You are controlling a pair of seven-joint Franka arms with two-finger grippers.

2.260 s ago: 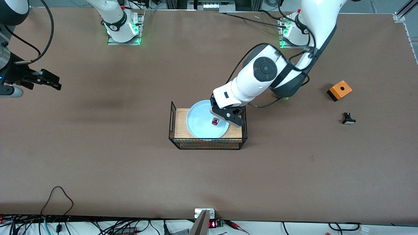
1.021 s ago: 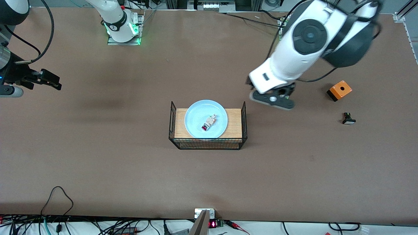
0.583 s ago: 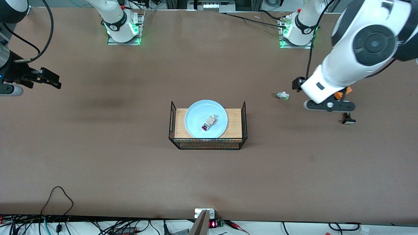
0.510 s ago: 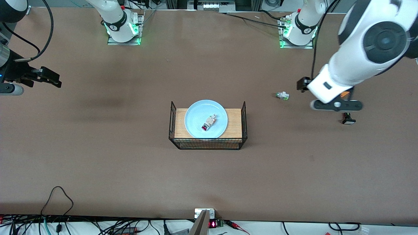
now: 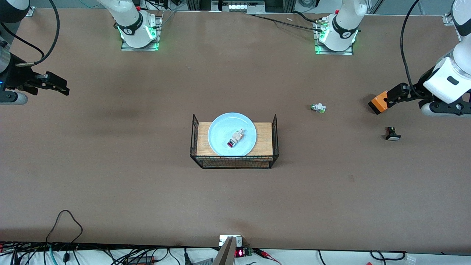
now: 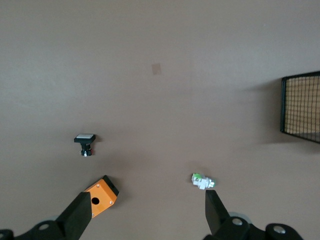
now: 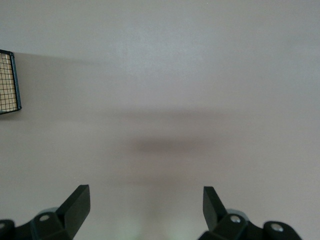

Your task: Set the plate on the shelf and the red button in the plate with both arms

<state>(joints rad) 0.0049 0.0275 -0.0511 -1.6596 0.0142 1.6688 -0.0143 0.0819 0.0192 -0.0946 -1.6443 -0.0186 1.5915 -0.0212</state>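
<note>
The pale light-blue plate [image 5: 220, 131] lies on the wooden floor of a black wire basket [image 5: 233, 162] at the middle of the table. The red button [image 5: 234, 139] lies on its side on the plate, red cap toward the front camera. My left gripper [image 5: 395, 95] is open and empty, up in the air over the orange box at the left arm's end; in the left wrist view [image 6: 147, 210] its jaws stand wide apart. My right gripper [image 5: 60, 86] is open and empty, waiting over the right arm's end; the right wrist view [image 7: 146, 200] shows bare table between its jaws.
An orange box [image 5: 379, 103] with a round hole, a black button with a white face [image 5: 392, 134] and a green-capped white button [image 5: 318, 108] lie toward the left arm's end. The left wrist view shows them too: box [image 6: 100, 195], black button [image 6: 85, 143], green button [image 6: 202, 181].
My left gripper let go of the red button on the plate, then rose and swung away to the left arm's end. The green button came into view. The right arm hardly moved.
</note>
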